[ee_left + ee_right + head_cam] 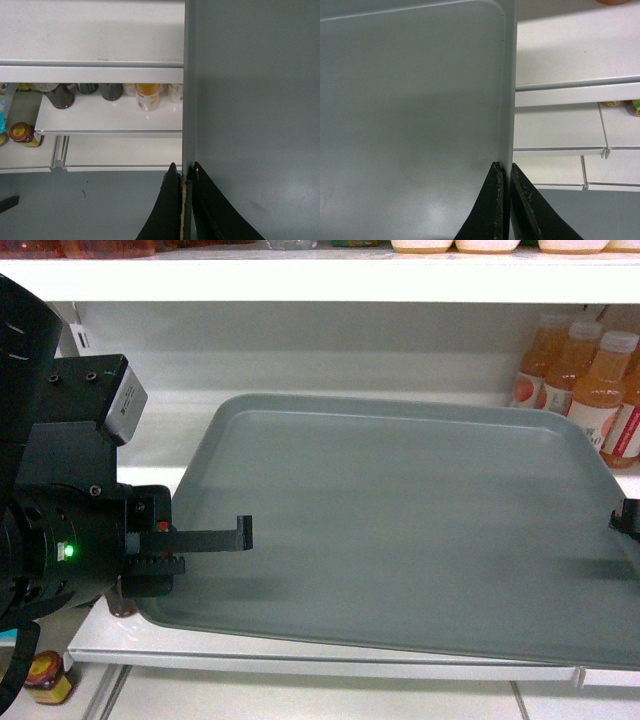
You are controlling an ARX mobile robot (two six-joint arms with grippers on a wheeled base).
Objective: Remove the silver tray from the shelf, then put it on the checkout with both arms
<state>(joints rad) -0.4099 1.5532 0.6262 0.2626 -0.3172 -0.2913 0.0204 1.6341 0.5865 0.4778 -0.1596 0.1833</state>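
The silver tray (400,510) lies flat over the white shelf (300,655), its near edge overhanging the shelf's front lip. My left gripper (240,535) is shut on the tray's left rim, with one finger on top and the other hidden beneath. In the left wrist view the left gripper (186,172) pinches the tray (255,100) by its thin edge, with the shelf (100,40) beyond. My right gripper (628,520) holds the right rim, mostly cut off by the frame. The right gripper (504,170) is clamped on the tray (410,110). The checkout is out of view.
Orange drink bottles (590,380) stand at the back right of the shelf, close to the tray's far corner. Another shelf board (300,280) runs overhead. Jars and cans (147,95) sit on lower boards, and a small jar (45,680) is at the lower left.
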